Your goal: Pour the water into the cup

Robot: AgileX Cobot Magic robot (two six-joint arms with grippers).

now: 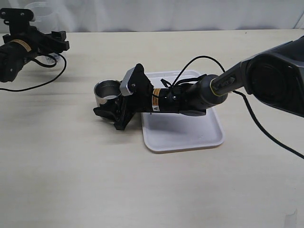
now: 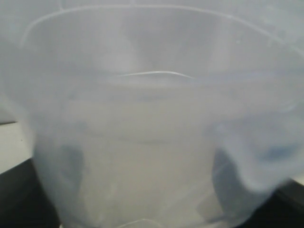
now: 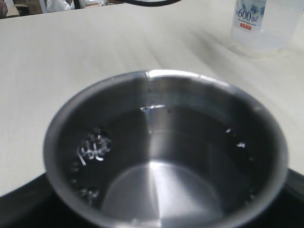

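Holding water (image 3: 156,142), the cup (image 3: 166,156) stands upright.

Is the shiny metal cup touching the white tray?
Apart. The exterior view shows the small shiny steel cup standing on the beige table, clearly left of the flat white plastic tray, whose near rim stops short of it.

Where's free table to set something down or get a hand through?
Free: broad table strip below tray and cup in the exterior view; also the patch between cup and left gripper. Crowded: right gripper around the cup, its arm over the tray.
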